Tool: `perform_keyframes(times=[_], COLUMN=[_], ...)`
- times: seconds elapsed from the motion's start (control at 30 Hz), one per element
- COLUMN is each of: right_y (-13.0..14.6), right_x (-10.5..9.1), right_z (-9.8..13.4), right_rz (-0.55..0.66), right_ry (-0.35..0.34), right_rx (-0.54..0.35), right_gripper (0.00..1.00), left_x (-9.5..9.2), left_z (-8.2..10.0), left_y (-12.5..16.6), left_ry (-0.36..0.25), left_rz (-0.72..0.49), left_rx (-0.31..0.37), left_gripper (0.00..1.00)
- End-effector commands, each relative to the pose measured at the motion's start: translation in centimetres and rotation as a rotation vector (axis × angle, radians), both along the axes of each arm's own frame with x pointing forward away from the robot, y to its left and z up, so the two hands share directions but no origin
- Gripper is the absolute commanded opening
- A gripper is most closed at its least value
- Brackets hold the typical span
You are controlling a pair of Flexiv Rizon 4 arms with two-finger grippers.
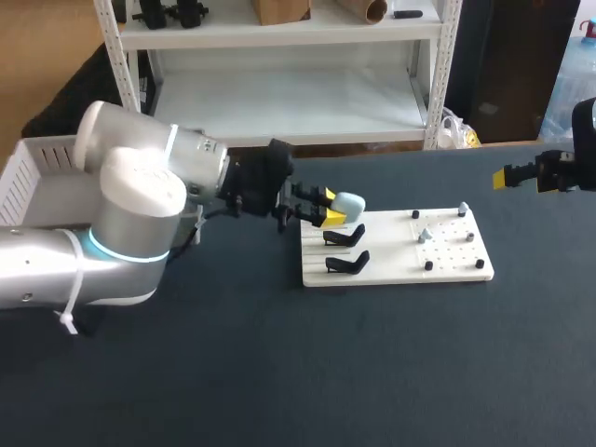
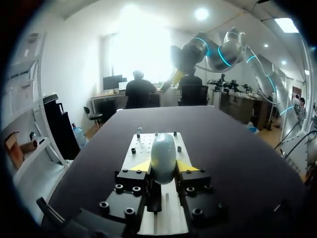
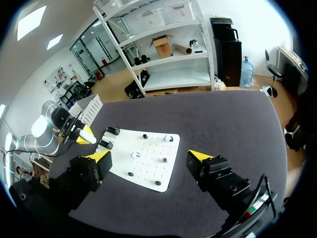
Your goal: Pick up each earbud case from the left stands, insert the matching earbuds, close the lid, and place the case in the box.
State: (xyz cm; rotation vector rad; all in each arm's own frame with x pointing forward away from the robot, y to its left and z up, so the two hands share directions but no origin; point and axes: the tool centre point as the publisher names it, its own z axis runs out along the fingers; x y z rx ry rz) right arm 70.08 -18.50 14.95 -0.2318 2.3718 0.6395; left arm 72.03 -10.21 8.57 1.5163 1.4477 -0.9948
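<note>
The left gripper (image 1: 328, 207) pinches the smooth, rounded pale-blue earbud case (image 1: 350, 203) over the flat white board's (image 1: 391, 268) upper-left corner at frame centre. The right gripper (image 3: 148, 156), fingers spread, hangs at the right edge, well apart from the board. A matte dark table (image 1: 279, 372) surrounds it.

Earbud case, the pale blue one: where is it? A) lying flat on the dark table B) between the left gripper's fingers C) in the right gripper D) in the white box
B: both yellow tips of the left gripper press the earbud case from either side; the right gripper hangs open and empty.
</note>
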Motion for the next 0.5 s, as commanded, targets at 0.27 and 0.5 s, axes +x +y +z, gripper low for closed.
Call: perform_keyframes(times=[0.27, 0.5], right_y=[0.0, 0.0], right_x=[0.1, 0.1], right_z=[-0.1, -0.1], right_rz=[0.003, 0.003], right_ry=[0.0, 0.0], right_rx=[0.002, 0.002], right_gripper=[1.0, 1.0], left_x=[-2.7, -2.7], left_z=[3.4, 3.4], left_y=[-0.3, -0.3], left_ry=[-0.016, -0.016], left_rz=[0.066, 0.066], left_rx=[-0.104, -0.104], left_gripper=[0.0, 0.0])
